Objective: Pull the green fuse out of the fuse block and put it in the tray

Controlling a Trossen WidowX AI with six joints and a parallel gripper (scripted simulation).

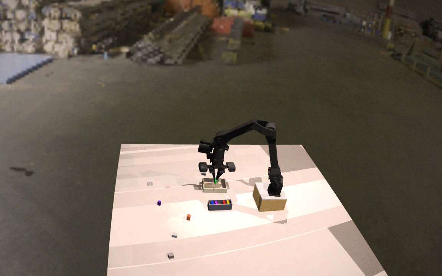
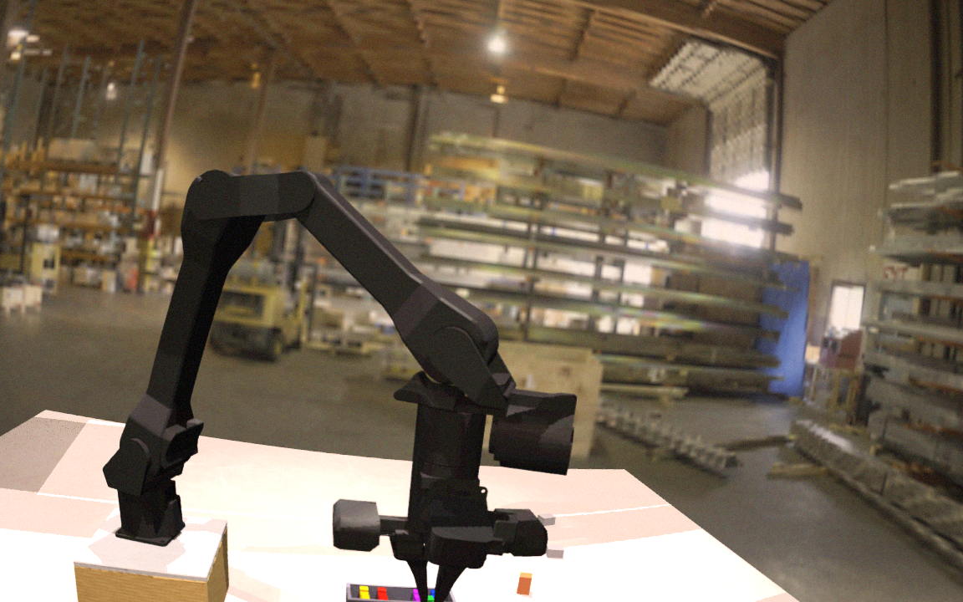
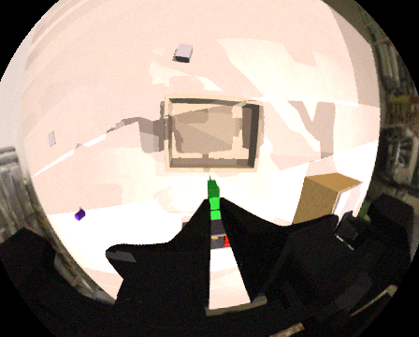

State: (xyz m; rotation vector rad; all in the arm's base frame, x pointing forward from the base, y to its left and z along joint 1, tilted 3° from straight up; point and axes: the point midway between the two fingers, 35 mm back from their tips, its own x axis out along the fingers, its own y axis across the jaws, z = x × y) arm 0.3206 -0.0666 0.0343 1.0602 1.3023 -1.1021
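Top view: the gripper (image 1: 215, 179), fingers nearly closed, pinches the green fuse (image 1: 215, 180) upright above the tray (image 1: 214, 188). The fuse block (image 1: 220, 204) stands apart at the tray's 6 o'clock, with the arm's pedestal (image 1: 269, 202) at its 3 o'clock.

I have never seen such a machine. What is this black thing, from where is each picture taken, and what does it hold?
It is a robot arm on a box, on a pale table. One picture looks from high above, one from the side, one from a camera at its wrist. Its claw is shut on a small green fuse, above the beige tray. Nearer lies the dark fuse block with other coloured fuses. Small cubes are scattered around.
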